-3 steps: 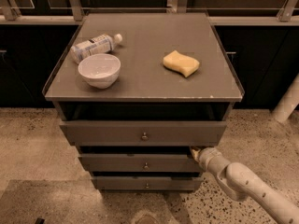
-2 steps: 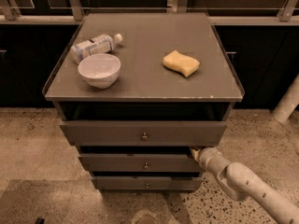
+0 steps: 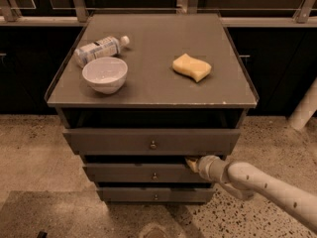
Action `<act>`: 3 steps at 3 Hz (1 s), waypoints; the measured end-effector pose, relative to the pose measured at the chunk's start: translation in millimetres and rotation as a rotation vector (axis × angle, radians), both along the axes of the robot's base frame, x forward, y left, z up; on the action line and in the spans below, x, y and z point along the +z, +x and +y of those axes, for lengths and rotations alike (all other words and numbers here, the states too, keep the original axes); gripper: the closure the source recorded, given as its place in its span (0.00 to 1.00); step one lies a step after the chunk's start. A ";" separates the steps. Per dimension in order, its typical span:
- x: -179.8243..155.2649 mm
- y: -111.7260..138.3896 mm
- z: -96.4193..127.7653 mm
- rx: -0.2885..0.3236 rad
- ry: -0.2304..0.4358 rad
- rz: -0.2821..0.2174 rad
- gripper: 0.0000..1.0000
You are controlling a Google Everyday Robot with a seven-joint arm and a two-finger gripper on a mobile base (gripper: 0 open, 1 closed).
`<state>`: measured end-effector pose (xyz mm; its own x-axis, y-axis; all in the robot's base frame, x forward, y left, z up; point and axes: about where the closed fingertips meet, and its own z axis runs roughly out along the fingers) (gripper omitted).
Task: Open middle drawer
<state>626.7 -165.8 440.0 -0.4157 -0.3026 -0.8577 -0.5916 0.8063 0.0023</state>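
Cabinet top (image 3: 158, 90): bottle (image 3: 100, 49) lying far left, white bowl (image 3: 104, 74) just near it, apparently empty; yellow sponge (image 3: 191, 67) right. Arm (image 3: 270, 187) enters from near right, covers right end of middle drawer (image 3: 138, 173). Drawer is 2nd of 3 fronts, under top drawer (image 3: 124, 142): front faces near, long axis left-right, knob (image 3: 154, 176) centred. Gripper (image 3: 190, 163) at its upper right edge; opening cannot tell.

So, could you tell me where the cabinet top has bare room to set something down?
The cabinet top is bare between the bowl and the sponge, along the front edge, and behind the sponge. The left side is crowded: bottle behind bowl. The gripper is lower, at the middle drawer, upper right edge.
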 end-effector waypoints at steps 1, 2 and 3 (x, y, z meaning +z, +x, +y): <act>-7.9 -12.2 28.3 0.116 -0.048 0.100 1.00; -20.0 -26.8 45.2 0.183 -0.059 0.181 1.00; -23.6 -57.2 57.9 0.231 -0.006 0.245 1.00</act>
